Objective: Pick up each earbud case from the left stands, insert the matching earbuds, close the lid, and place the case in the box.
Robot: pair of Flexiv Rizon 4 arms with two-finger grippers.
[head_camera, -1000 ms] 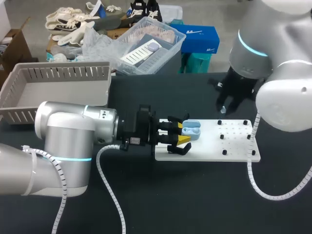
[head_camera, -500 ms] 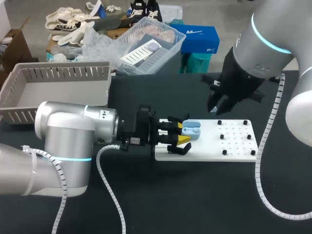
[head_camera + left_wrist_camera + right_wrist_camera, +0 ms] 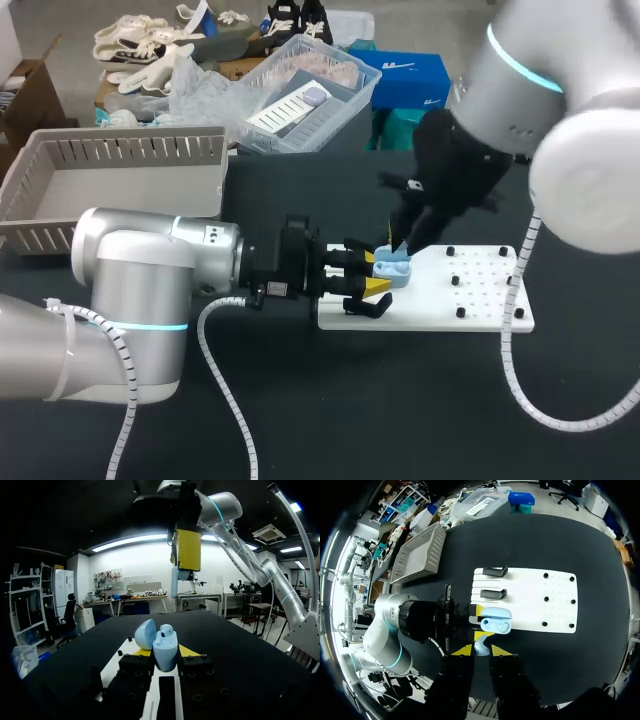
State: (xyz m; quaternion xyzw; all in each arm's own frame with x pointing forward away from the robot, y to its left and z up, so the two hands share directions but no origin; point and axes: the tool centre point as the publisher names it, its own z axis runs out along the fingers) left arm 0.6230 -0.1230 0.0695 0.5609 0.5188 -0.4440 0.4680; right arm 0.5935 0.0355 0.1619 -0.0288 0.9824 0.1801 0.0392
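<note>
At the board's (image 3: pixel 470 300) left edge, the left gripper (image 3: pixel 380 275) is holding the open case (image 3: pixel 393 268).
It is pinching the pale blue case from both sides, the lid tipped back. The right gripper (image 3: pixel 400 245) is hovering just above, its yellow tips nipping a pale blue earbud (image 3: pixel 480 645) that is hanging close over the case. Two black stands (image 3: pixel 495 571) are sitting along the same edge of the board, beside the case. The grey box (image 3: pixel 60 200) is standing at the tabletop's far left corner.

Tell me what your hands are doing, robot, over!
Left gripper shut on open pale-blue plastic earbud case. Right gripper shut on pale-blue earbud, above the case. Nothing between them.
</note>
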